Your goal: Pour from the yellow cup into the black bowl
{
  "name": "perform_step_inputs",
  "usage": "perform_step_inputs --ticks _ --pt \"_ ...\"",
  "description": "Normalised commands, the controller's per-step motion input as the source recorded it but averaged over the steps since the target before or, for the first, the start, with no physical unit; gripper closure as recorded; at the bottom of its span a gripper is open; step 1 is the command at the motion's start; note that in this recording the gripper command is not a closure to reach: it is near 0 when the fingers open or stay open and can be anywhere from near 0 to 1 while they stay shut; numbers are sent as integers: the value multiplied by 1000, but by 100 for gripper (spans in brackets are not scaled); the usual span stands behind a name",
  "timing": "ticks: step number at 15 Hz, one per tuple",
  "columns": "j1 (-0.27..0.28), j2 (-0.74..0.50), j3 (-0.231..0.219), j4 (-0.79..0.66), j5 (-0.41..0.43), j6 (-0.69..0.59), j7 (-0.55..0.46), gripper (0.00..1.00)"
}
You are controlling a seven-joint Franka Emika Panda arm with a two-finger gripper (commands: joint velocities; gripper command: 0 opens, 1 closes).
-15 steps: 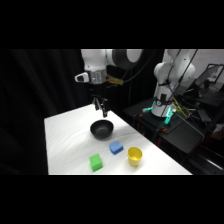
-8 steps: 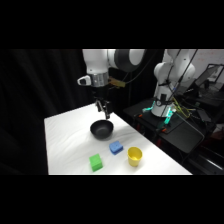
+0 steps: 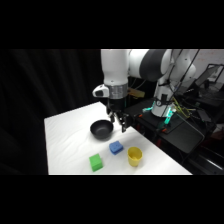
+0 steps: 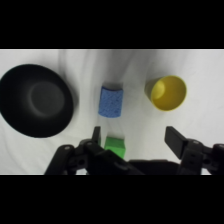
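Gripper: the gripper hangs above the table, just right of the black bowl, fingers spread wide with nothing between them; in the wrist view the two fingers stand well apart.
Yellow cup: the yellow cup stands on the near right part of the table, nearer than the gripper and clear of it. In the wrist view it sits beyond the right finger, not touched.
Cup's attitude: upright, mouth open upward, its axis vertical; the wrist view looks partly into its mouth.
Black bowl: the black bowl rests upright toward the table's far middle, left of the gripper; in the wrist view it fills the left side.
Blocks: a blue block lies between bowl and cup; a green block lies nearer, to the left of the cup.
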Motion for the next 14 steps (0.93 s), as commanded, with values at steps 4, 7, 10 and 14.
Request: perform_step_inputs --ticks 4,7,10,14 --pt "145 -110 151 -223 162 353 106 0" --pt "130 -22 128 -202 140 363 105 0" --pt "127 92 89 -153 14 436 193 0" --pt "134 295 -48 -15 -279 455 359 0"
